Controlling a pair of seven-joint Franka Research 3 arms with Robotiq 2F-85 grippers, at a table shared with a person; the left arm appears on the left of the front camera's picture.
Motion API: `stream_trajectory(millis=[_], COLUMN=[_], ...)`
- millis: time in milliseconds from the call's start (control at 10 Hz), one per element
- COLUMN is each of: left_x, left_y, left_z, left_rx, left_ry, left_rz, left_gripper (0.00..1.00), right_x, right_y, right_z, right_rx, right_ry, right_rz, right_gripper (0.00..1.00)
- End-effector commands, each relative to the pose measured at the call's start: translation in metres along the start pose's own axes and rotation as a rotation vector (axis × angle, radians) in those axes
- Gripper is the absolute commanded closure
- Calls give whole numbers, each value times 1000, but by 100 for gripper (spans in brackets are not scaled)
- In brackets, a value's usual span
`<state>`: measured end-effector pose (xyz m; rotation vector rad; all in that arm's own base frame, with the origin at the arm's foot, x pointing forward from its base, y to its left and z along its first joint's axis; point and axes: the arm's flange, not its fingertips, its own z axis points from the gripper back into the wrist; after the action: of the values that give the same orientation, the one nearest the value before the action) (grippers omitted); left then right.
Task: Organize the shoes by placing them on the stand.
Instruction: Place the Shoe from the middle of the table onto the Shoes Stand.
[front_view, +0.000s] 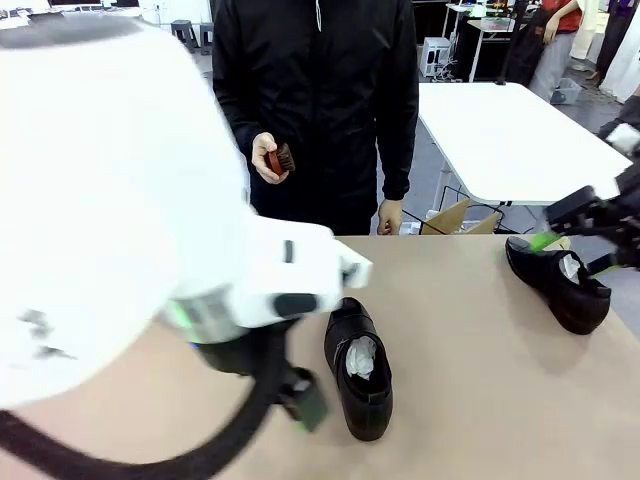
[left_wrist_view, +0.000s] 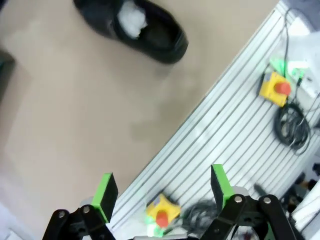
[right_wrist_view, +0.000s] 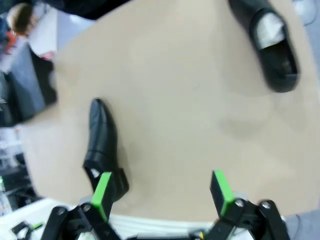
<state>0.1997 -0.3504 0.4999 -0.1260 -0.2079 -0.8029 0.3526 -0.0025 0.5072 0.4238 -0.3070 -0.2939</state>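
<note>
My left arm (front_view: 110, 200) bulks white across the near left of the front view. Its left tool (front_view: 305, 405) hangs low over the tan worktop (front_view: 460, 400), blurred there. From the left wrist the left tool (left_wrist_view: 162, 187) stands wide apart, its green pads (left_wrist_view: 105, 192) bare with nothing between them, above the near edge of the worktop.

Just right of that tool lies the middle shoe (front_view: 358, 370), sole down on the worktop, toe away from me, white paper stuffed inside. From the left wrist the same shoe (left_wrist_view: 135, 27) sits well beyond the fingertips, apart from them.

At the far side a person (front_view: 315, 100) in a black jacket stands with a brush (front_view: 282, 158) in one hand (front_view: 268, 158).

Farther right, near the worktop's right edge, lies the right shoe (front_view: 560, 280), angled. The right tool (front_view: 572, 252) hovers over its heel end. From the right wrist the right tool (right_wrist_view: 161, 190) gapes wide, and the right shoe (right_wrist_view: 102, 145) lies just beyond one pad (right_wrist_view: 102, 192), not between the two. They do not touch.
</note>
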Motion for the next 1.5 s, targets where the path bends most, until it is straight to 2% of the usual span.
stream_trajectory(millis=[0, 200, 500, 600, 800, 1000, 1200, 1400], left_x=[-19, -19, 33, 58, 97, 121, 143, 161], left_y=[17, 17, -4, -9, -12, -15, -19, -26], left_z=[20, 20, -33, -55, -95, -117, -131, -149], left_rx=[16, 16, -93, -123, -86, -21, 14, 62], left_ry=[19, 19, -54, -123, -189, -211, -171, -124], left_rz=[-11, -11, 5, 87, 418, 562, 660, 679], left_gripper=[4, 4, 4, 4, 4, 4, 4, 4], right_x=[-7, -7, -7, -7, -7, -7, -7, -7], right_y=[18, 18, 18, 18, 18, 18, 18, 18], right_z=[-15, -15, -15, -15, -15, -15, -15, -15], right_rx=[-6, -6, -6, -6, -6, -6, -6, -6], right_ry=[38, 38, 38, 38, 38, 38, 38, 38], right_rz=[55, 55, 55, 55, 55, 55, 55, 55], right_gripper=[0, 0, 0, 0, 0, 0, 0, 0])
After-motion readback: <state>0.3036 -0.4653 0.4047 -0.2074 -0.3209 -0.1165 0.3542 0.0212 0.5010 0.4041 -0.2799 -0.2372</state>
